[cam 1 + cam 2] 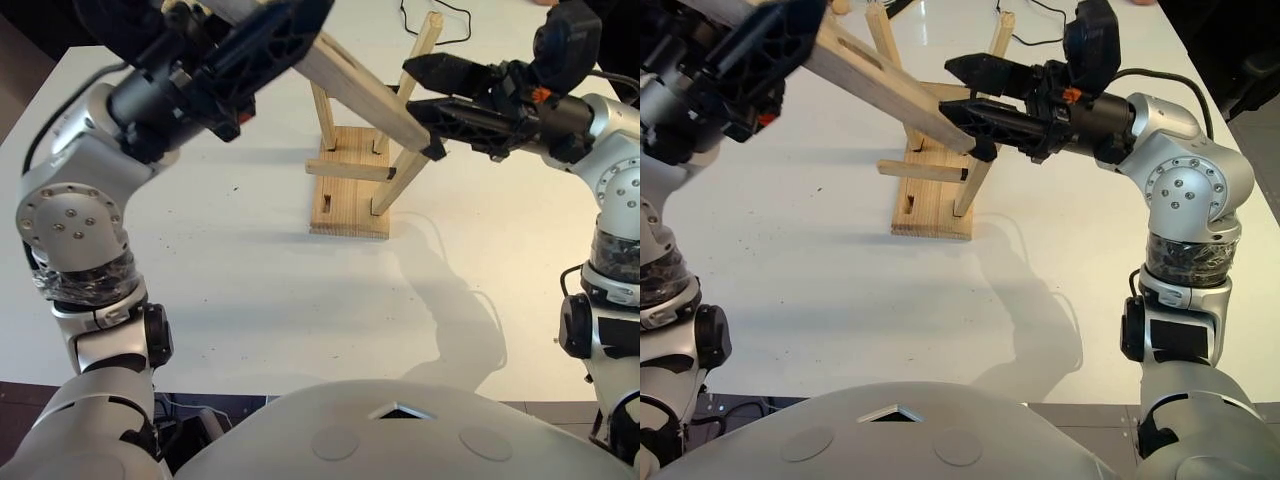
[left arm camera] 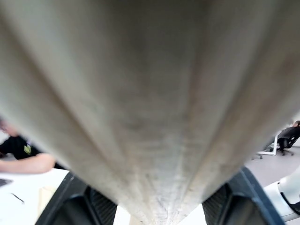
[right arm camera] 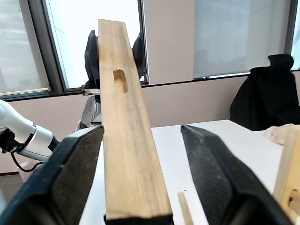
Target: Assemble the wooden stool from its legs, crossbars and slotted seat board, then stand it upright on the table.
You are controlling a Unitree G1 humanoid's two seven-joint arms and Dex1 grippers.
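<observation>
So it's mid-assembly here, on the "get another leg in" step. The seat board (image 1: 345, 205) is lying flat on the table (image 1: 250, 290) with three standing legs (image 1: 322, 115) already poking up out of it and a crossbar (image 1: 350, 170) running between them. The loose leg (image 1: 365, 92) is hanging in the air above all that, slanting down from the robot's upper left toward the right arm. The left gripper (image 1: 262, 38) is doing the carrying, fingers clamped on the upper end of the leg as far as I can judge. The right gripper (image 1: 415, 88) is sitting at the lower end with its fingers spread. In the right wrist view the wood is running up between the two pads (image 3: 211, 173) with daylight showing on at least one side, so it's framing the leg rather than pinching it. The crossbar slot (image 3: 120, 79) in the leg is facing that camera. My guess at what's coming: the right side needs to back away from that lower end so the left arm can steer alone, then tip the leg up more vertical and walk its end down into a free board slot (image 1: 326, 203). The fiddly bit is probably lining up the crossbar's free end with the leg's slot while not knocking over the three legs already seated.
</observation>
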